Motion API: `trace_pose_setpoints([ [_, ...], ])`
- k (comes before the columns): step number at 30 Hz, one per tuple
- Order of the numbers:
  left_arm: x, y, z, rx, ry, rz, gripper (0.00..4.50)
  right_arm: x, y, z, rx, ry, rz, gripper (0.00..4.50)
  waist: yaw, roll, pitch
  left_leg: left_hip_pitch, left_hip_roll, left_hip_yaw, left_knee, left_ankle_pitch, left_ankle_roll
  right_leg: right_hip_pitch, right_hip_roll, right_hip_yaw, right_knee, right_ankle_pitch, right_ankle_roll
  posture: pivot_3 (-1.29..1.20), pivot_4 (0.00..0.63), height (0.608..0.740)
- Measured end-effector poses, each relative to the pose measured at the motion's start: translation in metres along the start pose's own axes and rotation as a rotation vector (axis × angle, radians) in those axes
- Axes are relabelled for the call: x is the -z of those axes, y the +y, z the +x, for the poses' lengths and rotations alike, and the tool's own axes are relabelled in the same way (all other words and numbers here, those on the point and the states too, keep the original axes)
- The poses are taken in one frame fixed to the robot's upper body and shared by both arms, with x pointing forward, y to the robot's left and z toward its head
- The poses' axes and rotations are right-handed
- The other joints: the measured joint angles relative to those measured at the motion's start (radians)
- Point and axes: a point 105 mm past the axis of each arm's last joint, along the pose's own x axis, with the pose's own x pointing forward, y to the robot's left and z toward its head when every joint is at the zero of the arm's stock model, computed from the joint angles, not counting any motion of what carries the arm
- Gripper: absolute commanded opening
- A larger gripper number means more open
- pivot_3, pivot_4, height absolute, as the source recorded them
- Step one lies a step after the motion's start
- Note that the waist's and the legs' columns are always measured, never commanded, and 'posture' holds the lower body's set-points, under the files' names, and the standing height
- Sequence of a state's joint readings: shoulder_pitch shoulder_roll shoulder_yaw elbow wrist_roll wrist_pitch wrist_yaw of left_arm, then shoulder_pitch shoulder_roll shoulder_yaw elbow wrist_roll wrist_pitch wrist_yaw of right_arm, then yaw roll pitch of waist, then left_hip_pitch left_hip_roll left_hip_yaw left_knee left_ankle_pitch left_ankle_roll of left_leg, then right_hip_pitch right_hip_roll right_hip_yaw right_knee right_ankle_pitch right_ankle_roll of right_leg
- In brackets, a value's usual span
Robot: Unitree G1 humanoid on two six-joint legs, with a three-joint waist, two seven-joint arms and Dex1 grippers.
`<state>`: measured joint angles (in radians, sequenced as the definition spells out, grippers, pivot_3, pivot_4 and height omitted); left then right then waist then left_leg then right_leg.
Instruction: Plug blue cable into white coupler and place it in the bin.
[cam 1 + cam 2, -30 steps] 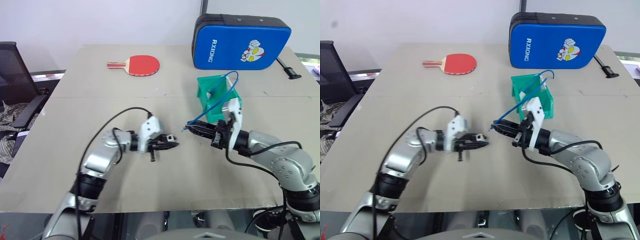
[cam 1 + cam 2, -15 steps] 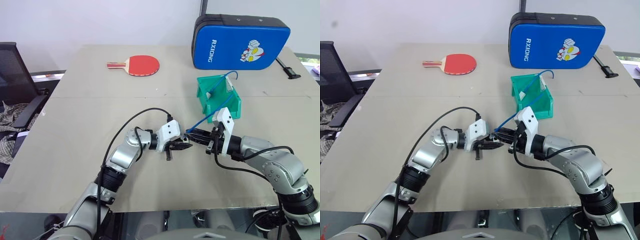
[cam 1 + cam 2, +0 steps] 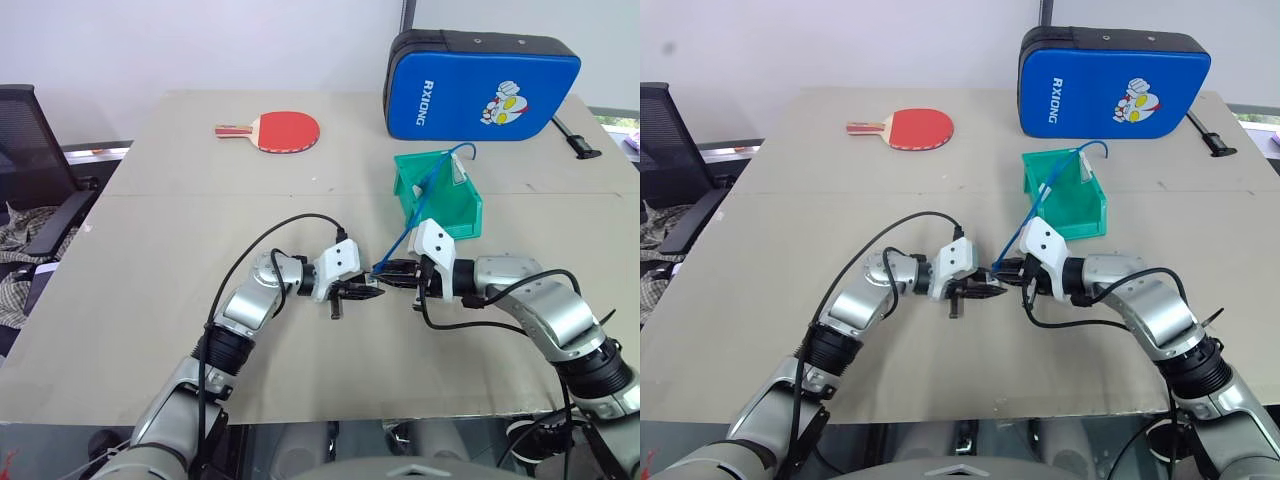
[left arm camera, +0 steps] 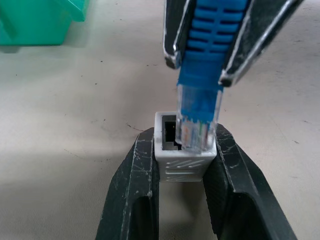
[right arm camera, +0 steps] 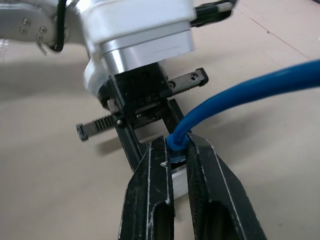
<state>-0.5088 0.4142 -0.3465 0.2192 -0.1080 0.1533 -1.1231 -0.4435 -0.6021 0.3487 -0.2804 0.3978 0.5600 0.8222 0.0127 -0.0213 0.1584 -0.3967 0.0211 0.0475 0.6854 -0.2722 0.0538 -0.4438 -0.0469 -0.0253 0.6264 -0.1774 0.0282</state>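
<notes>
My left gripper [image 3: 368, 293] is shut on the white coupler [image 4: 181, 159], a tiny white block with its dark socket facing my right gripper. My right gripper [image 3: 384, 270] is shut on the blue cable [image 3: 405, 235] just behind its clear plug [image 4: 197, 125]. The two grippers meet tip to tip above the middle of the table. The plug's tip sits at the mouth of the socket, toward one side; how deep it reaches I cannot tell. From the right gripper the cable rises back and loops into the green bin [image 3: 458, 212], which stands just behind that arm.
A large blue padded case [image 3: 480, 85] stands at the back right of the table, beyond the bin. A red table-tennis paddle [image 3: 283, 130] lies at the back left. A black chair [image 3: 30, 160] stands off the table's left side.
Both grippers have come together at the table's middle: the left moved right, then held still. The right sank and rolled its wrist, bringing the plug up to the coupler.
</notes>
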Motion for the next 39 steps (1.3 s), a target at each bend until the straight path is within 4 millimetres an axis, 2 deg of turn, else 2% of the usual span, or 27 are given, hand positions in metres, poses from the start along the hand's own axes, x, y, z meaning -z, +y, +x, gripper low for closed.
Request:
trace_pose_setpoints([
  [12, 0.001, 0.002, -0.001, 0.012, 0.009, 0.006, 0.60, -0.001, -0.014, 0.003, -0.152, 0.128, -0.161, 0.00, 0.000, 0.000, -0.002, 0.002, 0.000, 0.000, 0.000, 0.000, 0.000, 0.001, 0.000, 0.000, 0.001, 0.000, -0.001, 0.00, 0.150, 0.731],
  [17, 0.005, 0.003, -0.002, 0.000, 0.024, -0.009, 0.60, -0.005, -0.015, 0.013, -0.209, 0.206, -0.239, 0.00, -0.006, 0.000, -0.003, 0.013, 0.001, 0.000, -0.001, 0.000, 0.000, 0.010, 0.000, 0.000, 0.001, -0.003, -0.003, 0.00, 0.150, 0.731],
  [20, 0.006, 0.002, -0.001, -0.001, 0.027, -0.016, 0.60, 0.000, -0.010, 0.023, -0.232, 0.230, -0.232, 0.00, -0.007, 0.000, -0.004, 0.015, 0.002, -0.001, -0.001, 0.000, 0.000, 0.012, 0.000, -0.001, 0.001, -0.003, -0.004, 0.00, 0.150, 0.731],
  [29, 0.008, 0.001, 0.000, -0.011, 0.028, -0.033, 0.60, 0.002, -0.010, 0.026, -0.239, 0.246, -0.218, 0.00, -0.007, 0.002, -0.014, 0.015, 0.002, 0.000, -0.001, 0.000, 0.000, 0.012, 0.000, -0.001, 0.001, -0.003, -0.004, 0.00, 0.150, 0.731],
  [31, 0.009, 0.001, -0.002, -0.017, 0.024, -0.064, 1.65, 0.003, -0.011, 0.026, -0.224, 0.216, -0.173, 0.00, -0.008, 0.002, -0.015, 0.016, 0.002, 0.000, -0.001, 0.000, 0.000, 0.013, 0.000, -0.001, 0.001, -0.003, -0.004, 0.00, 0.150, 0.731],
  [33, 0.003, -0.003, -0.002, -0.002, -0.013, -0.084, 2.41, 0.002, -0.010, 0.026, -0.207, 0.161, -0.109, 0.00, -0.009, 0.002, -0.015, 0.015, 0.002, -0.001, -0.002, 0.000, 0.000, 0.012, 0.000, -0.001, 0.001, -0.003, -0.004, 0.00, 0.150, 0.731],
  [36, -0.009, -0.011, -0.006, 0.002, -0.067, -0.088, 3.75, 0.004, -0.016, 0.016, -0.146, 0.077, 0.011, 0.00, -0.009, 0.002, -0.014, 0.013, 0.002, 0.000, -0.002, 0.000, 0.000, 0.011, -0.001, -0.001, 0.000, -0.003, -0.004, 0.00, 0.150, 0.731],
  [39, -0.004, -0.017, -0.025, -0.042, -0.072, -0.138, 3.75, 0.005, -0.021, 0.000, -0.082, 0.003, 0.123, 0.00, -0.013, 0.004, -0.011, 0.010, 0.002, 0.000, -0.003, 0.000, 0.000, 0.008, -0.002, -0.001, 0.000, -0.002, -0.005, 0.00, 0.150, 0.731],
])
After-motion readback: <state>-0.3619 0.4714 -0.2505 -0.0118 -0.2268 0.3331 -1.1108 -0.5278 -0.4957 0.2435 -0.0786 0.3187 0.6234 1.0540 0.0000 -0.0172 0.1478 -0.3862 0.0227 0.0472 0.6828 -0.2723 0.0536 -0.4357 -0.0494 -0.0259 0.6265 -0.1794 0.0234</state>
